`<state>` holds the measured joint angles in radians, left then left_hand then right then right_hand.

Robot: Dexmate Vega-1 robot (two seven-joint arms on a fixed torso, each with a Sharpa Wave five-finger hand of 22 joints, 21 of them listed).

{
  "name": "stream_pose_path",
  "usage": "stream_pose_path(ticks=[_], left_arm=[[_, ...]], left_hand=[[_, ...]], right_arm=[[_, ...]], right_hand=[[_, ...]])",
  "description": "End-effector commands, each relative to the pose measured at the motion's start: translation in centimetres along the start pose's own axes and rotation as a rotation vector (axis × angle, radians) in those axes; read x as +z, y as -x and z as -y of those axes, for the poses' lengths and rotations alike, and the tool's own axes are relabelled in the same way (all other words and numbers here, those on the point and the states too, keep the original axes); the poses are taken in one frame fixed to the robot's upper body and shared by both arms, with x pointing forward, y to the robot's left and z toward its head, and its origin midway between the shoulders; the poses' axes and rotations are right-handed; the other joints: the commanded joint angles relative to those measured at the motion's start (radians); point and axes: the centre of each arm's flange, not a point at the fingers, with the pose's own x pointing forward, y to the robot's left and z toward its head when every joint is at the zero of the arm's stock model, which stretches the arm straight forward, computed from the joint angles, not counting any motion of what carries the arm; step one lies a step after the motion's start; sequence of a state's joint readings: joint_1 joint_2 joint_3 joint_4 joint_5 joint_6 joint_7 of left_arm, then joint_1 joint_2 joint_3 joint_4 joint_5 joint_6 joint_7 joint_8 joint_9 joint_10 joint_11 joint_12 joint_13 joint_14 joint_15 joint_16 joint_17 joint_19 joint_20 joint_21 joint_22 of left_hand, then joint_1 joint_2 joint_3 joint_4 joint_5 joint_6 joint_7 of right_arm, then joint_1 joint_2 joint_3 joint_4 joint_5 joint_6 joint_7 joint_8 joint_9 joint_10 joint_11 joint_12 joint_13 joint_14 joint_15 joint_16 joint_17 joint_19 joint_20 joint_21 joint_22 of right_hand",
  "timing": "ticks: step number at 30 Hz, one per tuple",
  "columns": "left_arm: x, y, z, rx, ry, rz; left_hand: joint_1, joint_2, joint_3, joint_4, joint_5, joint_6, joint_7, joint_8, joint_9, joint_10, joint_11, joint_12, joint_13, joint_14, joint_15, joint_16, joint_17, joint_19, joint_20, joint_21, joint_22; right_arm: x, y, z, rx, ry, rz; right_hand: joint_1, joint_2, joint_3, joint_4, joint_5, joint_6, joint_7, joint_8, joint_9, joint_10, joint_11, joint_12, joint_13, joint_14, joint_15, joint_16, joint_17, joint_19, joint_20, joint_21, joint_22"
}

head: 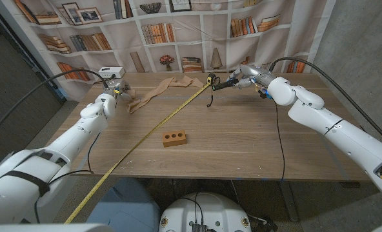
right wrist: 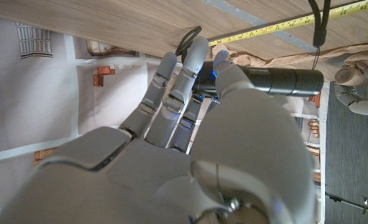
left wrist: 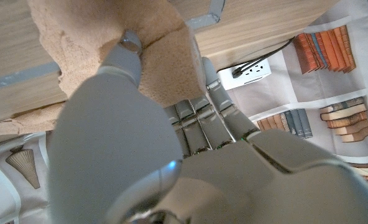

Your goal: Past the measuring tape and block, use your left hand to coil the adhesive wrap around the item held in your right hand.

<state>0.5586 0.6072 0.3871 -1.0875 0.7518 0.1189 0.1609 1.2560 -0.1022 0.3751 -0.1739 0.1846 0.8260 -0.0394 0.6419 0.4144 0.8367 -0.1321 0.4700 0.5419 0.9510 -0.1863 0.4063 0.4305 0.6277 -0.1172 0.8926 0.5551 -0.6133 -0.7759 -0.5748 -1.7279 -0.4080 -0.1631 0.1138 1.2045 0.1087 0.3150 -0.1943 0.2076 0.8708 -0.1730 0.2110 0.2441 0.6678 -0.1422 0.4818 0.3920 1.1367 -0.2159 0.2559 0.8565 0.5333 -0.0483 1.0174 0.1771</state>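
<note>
**Wrap end in my left hand, flashlight in my right: gap between them still to close**

Left to right across the head view:

- My left hand (head: 117, 87) sat at the far left of the table (head: 242, 142), past the tape line. In the left wrist view its fingers (left wrist: 129, 53) were closed on the tan adhesive wrap (left wrist: 103, 28), thumb and fingers bunching the fabric between them. So that end was held.
- The wrap (head: 159, 90) trailed from that hand to the right along the table's far side, loose and crumpled, long axis roughly toward the right hand. Its far end lay near the tape case.
- The yellow measuring tape (head: 146, 138) ran diagonally from the near-left edge up to the far middle. The brick-coloured block (head: 174, 138) with holes lay just beside it, mid-table, well clear of both hands.
- My right hand (head: 242, 76) held a black flashlight (head: 222, 84) up off the table, its barrel pointing left toward the wrap. The right wrist view showed the fingers (right wrist: 171, 93) curled around the barrel (right wrist: 277, 81), a cord loop (head: 210, 98) hanging from it.

Key relation, my read: the flashlight lay to the right of my left hand, with the barrel lying roughly along the wrap's line. The left hand had to carry the wrap right and then circle across the barrel.

Count: one wrap, one flashlight, one tape, one block.
</note>
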Motion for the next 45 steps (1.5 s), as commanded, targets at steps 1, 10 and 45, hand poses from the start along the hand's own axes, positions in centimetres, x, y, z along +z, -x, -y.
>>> stream_pose_path(ticks=[1, 10, 45], left_arm=[[-0.5, 2.2, -2.3, 0.069, 0.05, 0.002], [-0.3, 3.5, -4.2, 0.131, 0.086, 0.005], [4.0, 5.6, -8.1, 0.188, 0.13, 0.078]], left_hand=[[0.218, 0.225, 0.002, 0.007, 0.002, 0.044, 0.028, 0.013, -0.002, 0.013, 0.0, -0.006, -0.005, 0.053, -0.038, -0.002, 0.0, -0.004, 0.002, 0.015, 0.005], [0.219, 0.221, 0.002, 0.008, 0.002, 0.039, 0.026, 0.012, -0.008, 0.014, 0.001, -0.012, -0.013, 0.058, -0.037, -0.011, 0.001, -0.01, 0.002, 0.036, 0.009], [0.217, 0.215, 0.005, 0.011, 0.003, 0.032, 0.024, 0.021, -0.018, 0.014, 0.002, -0.017, -0.014, 0.072, -0.036, -0.038, 0.015, -0.037, -0.001, 0.101, 0.005]], right_arm=[[0.2, 0.7, 0.4, -0.012, 0.0, 0.006], [1.2, 1.1, 1.1, -0.044, -0.001, 0.033], [1.5, 3.3, 0.9, -0.037, -0.024, 0.059]], right_hand=[[-0.001, 0.011, 0.042, 0.034, 0.008, 0.08, 0.075, 0.006, 0.005, 0.32, -0.016, 0.003, 0.132, 0.003, -0.02, -0.001, 0.004, -0.004, -0.081, 0.007, 0.0], [0.0, 0.011, 0.042, 0.034, 0.008, 0.079, 0.075, 0.005, 0.005, 0.321, -0.018, 0.001, 0.132, 0.004, -0.021, -0.001, 0.006, -0.005, -0.081, 0.008, 0.0], [0.001, 0.011, 0.041, 0.034, 0.008, 0.079, 0.077, 0.004, 0.006, 0.32, -0.015, -0.003, 0.136, 0.008, -0.02, -0.003, 0.006, -0.005, -0.08, 0.014, 0.0]])
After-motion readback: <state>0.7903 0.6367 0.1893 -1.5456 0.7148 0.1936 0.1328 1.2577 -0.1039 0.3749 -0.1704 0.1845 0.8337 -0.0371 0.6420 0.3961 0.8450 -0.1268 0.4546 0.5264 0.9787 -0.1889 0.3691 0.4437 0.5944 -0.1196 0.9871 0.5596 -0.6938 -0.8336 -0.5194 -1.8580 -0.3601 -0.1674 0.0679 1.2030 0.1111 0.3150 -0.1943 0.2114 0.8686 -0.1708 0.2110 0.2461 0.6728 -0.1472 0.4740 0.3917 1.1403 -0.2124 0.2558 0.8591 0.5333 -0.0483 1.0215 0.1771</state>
